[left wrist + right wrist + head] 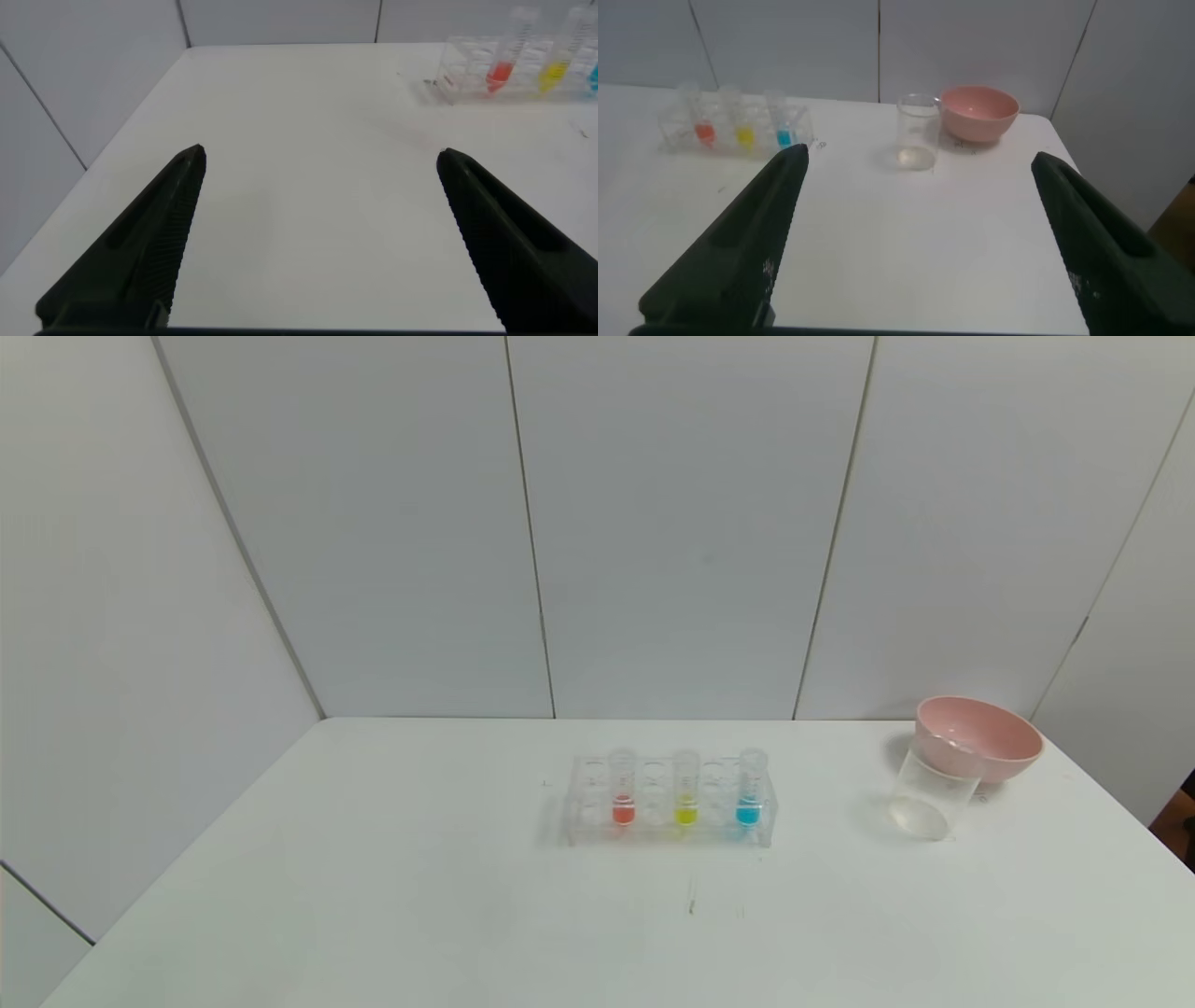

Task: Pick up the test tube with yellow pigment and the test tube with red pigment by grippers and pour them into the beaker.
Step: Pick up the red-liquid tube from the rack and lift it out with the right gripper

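Nothing has been picked up yet: both arms hang back over the near part of the white table (373,896), out of the head camera's sight, and each wrist camera shows its own claw spread wide with nothing between the fingers. Ahead of the left gripper (320,163), well apart from it and off toward its inner side, the clear tube rack (467,79) holds the tubes upright, which I take to be the point of it, since their flared rims stand free above the frame for a claw to close on. The test tube with red pigment (623,789) sits nearest the left arm's side of the rack, the test tube with yellow pigment (685,789) next along with an empty slot between, and a blue-bottomed tube (749,787) at the far end (that one is not wanted). From the right gripper (920,168), also gaping and empty, the beaker (917,131) stands straight ahead and upright, mouth up to take a pour, with a pink bowl (979,112) just behind it, touching or nearly so, and the rack off to its inner side. My guess is that the beaker sits clear of the rack so a tilted tube will not knock its neighbours.
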### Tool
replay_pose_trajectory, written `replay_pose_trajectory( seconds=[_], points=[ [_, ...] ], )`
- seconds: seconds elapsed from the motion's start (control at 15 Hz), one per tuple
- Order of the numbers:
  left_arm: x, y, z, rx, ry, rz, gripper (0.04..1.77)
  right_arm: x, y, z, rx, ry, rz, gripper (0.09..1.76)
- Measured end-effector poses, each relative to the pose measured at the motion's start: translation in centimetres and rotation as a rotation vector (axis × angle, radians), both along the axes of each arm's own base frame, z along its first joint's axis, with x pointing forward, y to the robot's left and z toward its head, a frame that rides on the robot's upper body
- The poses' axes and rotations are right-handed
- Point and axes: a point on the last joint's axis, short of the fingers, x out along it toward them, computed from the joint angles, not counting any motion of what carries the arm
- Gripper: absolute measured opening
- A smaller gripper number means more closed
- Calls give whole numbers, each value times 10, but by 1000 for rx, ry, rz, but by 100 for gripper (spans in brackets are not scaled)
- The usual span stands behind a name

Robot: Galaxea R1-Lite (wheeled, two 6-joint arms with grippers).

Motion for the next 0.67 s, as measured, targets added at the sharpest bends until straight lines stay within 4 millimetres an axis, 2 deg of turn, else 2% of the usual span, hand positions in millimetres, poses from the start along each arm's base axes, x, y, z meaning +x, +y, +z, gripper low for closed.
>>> replay_pose_trajectory(
  seconds=[0.2,0.27,0.4,0.53,0.67],
  points=[
    [0,0,0,0,0,0,176,24,0,70,19,1,11,171],
    [0,0,0,0,0,0,176,41,0,97,30,-6,15,171],
    [0,0,0,0,0,0,176,84,2,137,55,-2,14,171],
    [0,0,0,0,0,0,176,136,13,158,98,27,18,171],
    [0,0,0,0,0,0,176,173,44,158,149,61,43,171]
  ],
)
